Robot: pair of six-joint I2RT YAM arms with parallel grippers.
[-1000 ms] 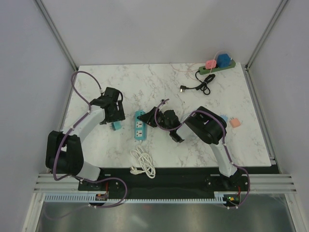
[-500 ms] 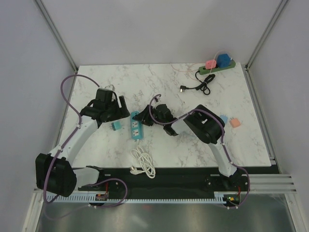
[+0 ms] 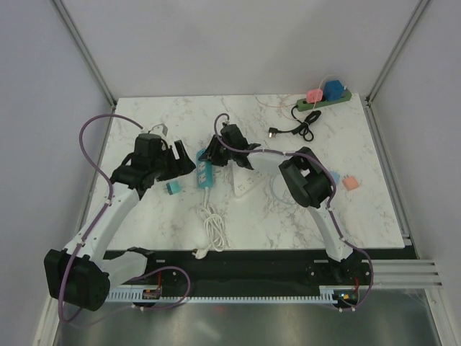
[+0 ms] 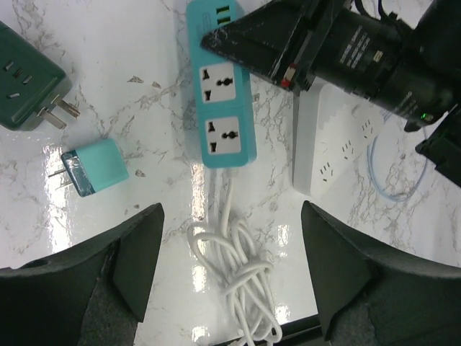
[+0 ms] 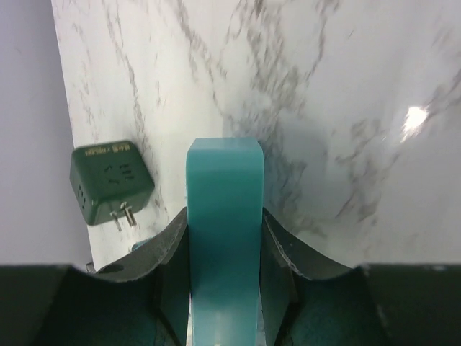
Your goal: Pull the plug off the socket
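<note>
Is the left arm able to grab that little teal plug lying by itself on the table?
Probably yes. The teal plug lies loose with nothing over it, and the left gripper hangs open close above it.

Lab test cell — aluminium frame (image 3: 85,54), marble table (image 3: 187,119)

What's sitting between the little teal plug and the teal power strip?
Nothing: bare marble separates the teal plug from the teal power strip, clearest in the left wrist view.
</note>
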